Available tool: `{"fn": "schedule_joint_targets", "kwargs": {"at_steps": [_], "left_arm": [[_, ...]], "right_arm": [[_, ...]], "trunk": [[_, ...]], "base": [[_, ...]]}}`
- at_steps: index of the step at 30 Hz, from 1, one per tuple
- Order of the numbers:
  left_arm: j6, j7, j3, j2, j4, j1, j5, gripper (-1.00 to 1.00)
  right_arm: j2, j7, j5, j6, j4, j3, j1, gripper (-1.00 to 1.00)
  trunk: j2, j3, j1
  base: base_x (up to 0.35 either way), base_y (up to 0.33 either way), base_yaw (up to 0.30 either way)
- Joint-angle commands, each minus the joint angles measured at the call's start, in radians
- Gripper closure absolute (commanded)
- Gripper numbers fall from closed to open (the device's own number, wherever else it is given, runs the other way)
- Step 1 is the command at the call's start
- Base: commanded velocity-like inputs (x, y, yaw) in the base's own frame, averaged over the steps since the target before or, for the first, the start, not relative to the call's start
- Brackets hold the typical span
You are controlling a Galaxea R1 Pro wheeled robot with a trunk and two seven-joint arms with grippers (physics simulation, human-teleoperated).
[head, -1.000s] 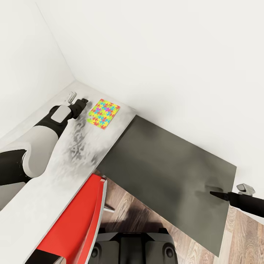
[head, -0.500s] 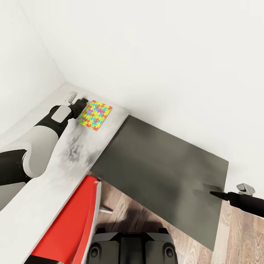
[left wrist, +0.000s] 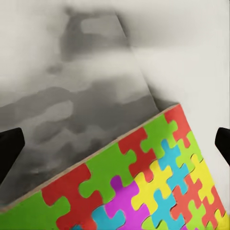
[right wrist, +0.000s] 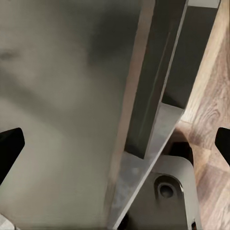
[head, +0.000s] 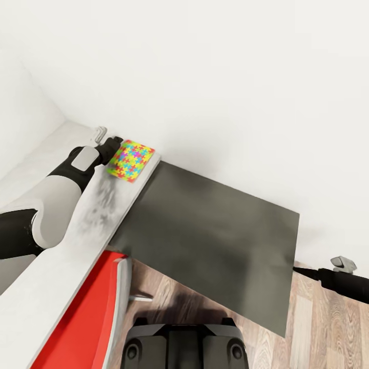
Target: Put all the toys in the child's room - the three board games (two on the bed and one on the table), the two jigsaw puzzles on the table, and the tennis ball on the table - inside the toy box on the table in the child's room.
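The left wrist view crops the puzzle (left wrist: 143,187) at the frame's edge (one corner shows). In the head view, the left gripper (head: 114,145) overlaps its near edge, and the chair (head: 87,318) runs off-frame.

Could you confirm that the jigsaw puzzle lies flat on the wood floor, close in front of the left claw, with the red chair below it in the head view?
Not quite: the jigsaw puzzle lies on the pale table top, not the floor, as the head view shows. It is indeed close in front of the left claw, with the red chair lower in that view.
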Motion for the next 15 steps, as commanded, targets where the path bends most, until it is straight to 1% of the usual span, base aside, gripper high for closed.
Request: {"fn": "schedule_joint_targets", "kwargs": {"at_steps": [1, 7, 15], "left_arm": [[0.005, 0.006, 0.002, 0.000, 0.051, 0.001, 0.019, -1.00], [0.005, 0.006, 0.002, 0.000, 0.051, 0.001, 0.020, -1.00], [0.005, 0.006, 0.002, 0.000, 0.051, 0.001, 0.020, -1.00]], "right_arm": [[0.000, 0.007, 0.006, 0.005, 0.000, -0.001, -0.001, -1.00], [0.000, 0.007, 0.006, 0.005, 0.000, -0.002, -0.001, -1.00], [0.001, 0.007, 0.006, 0.005, 0.000, -0.002, -0.001, -1.00]], "trunk": [[-0.001, -0.002, 0.001], [-0.001, -0.002, 0.001], [-0.001, -0.003, 0.001]], "base": [[0.000, 0.000, -0.103], [0.000, 0.000, -0.050], [0.000, 0.000, -0.015]]}}
